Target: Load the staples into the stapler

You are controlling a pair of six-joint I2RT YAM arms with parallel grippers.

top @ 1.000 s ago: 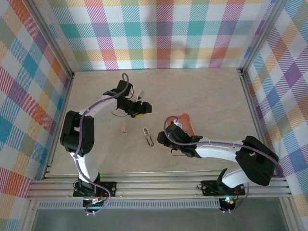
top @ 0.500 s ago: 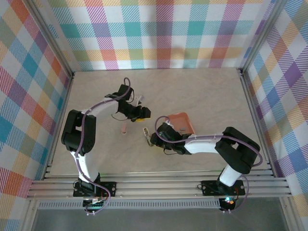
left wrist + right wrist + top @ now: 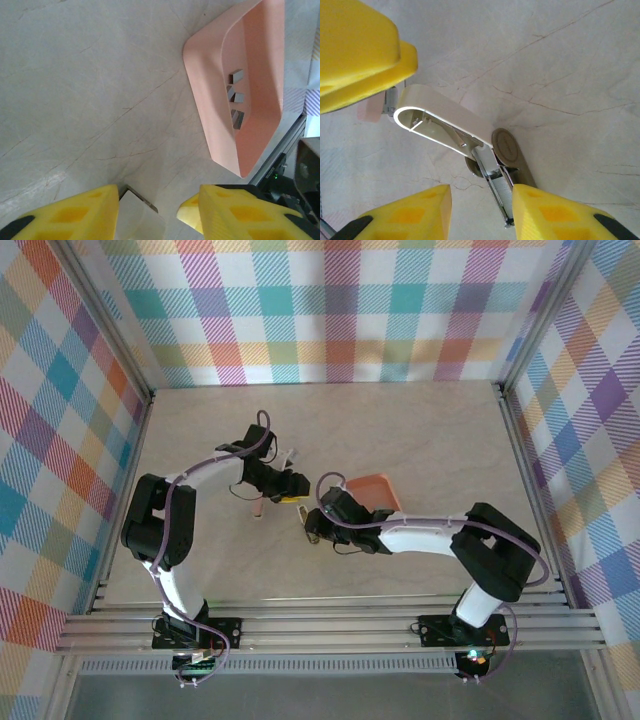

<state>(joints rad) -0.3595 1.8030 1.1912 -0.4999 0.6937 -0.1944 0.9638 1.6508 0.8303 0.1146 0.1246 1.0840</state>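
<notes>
Seen from above, the stapler [image 3: 306, 518] lies near the middle of the desk [image 3: 420, 430], largely covered by the two grippers meeting over it. The left gripper [image 3: 293, 495] reaches in from the left and the right gripper [image 3: 314, 529] from the right, both about equally close. The salmon tray [image 3: 378, 481] sits just beside them on the right arm's side, and a small white-and-pink item [image 3: 257, 508] lies a little way off on the left arm's side. In the left wrist view, the left gripper [image 3: 150, 216] has its yellow fingers [image 3: 65, 217] standing apart. The rounded end of the stapler's [image 3: 139, 220] pale lid sits between them, against one finger and clear of the other, so this gripper is open and not yet clamping. Beyond it the tray [image 3: 200, 90] holds the staples [image 3: 236, 97], about five short grey strips in a loose group, well apart from the stapler. In the right wrist view the stapler [image 3: 445, 120] is hinged open. Its pale lid rises toward the left gripper [image 3: 360, 55], while its metal rail and dark base run diagonally down between the fingers of the right gripper [image 3: 482, 215], which are open with a gap on the left side only. The long axis thus runs from one gripper to the other, lid end to the left arm and rail end to the right. The staples lie nearer the right arm, so it looks better placed to fetch a strip.
</notes>
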